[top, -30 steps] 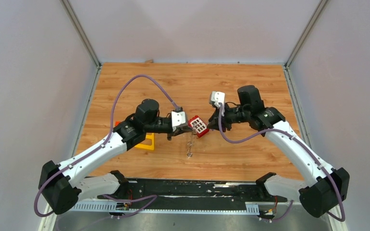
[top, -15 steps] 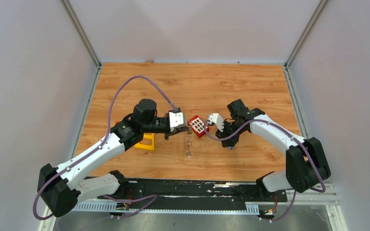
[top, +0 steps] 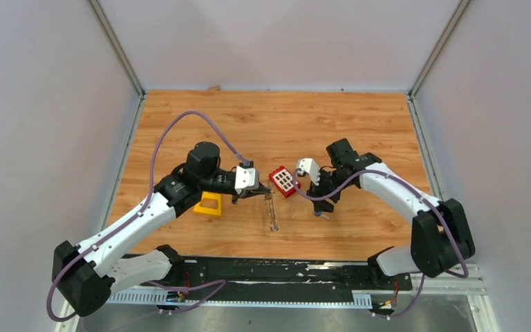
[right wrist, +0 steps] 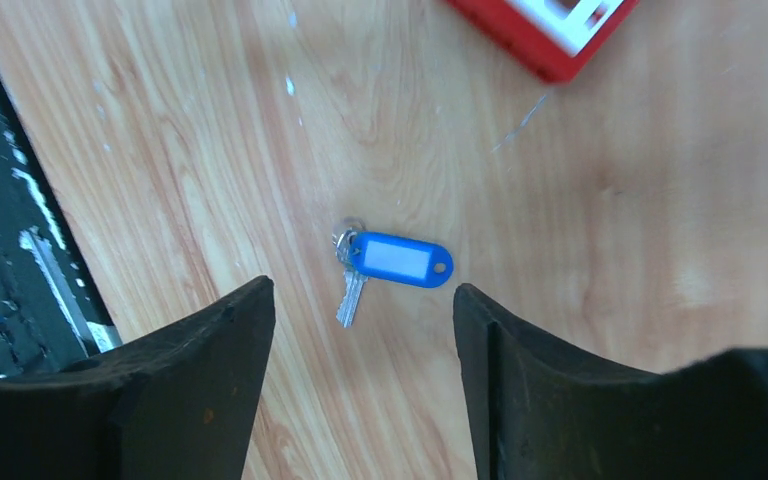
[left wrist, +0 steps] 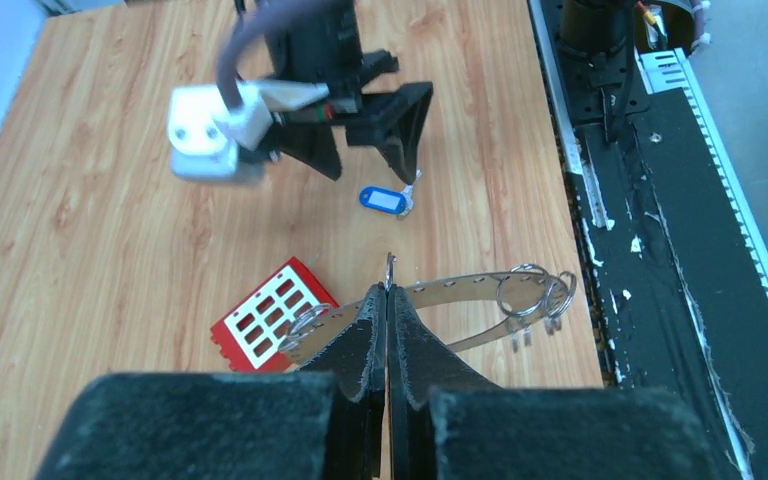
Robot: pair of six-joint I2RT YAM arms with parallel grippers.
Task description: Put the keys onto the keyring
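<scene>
Right gripper (right wrist: 360, 300) hovers with its jaws spread directly over the blue-headed key (right wrist: 400, 260), which lies flat on the table (right wrist: 610, 250) near the red block (right wrist: 545, 60). The tag's long axis runs almost from finger to finger. The silvery blade angles off the tag's left end, so closing now would meet the tag endwise. Left gripper (left wrist: 388, 300), the farther of the two, is pressed together, apparently pinching the keyring (left wrist: 480, 288), though its pads hide the contact. The left wrist view best shows the ring's curved band and hanging loops. From overhead the key is barely a speck.
</scene>
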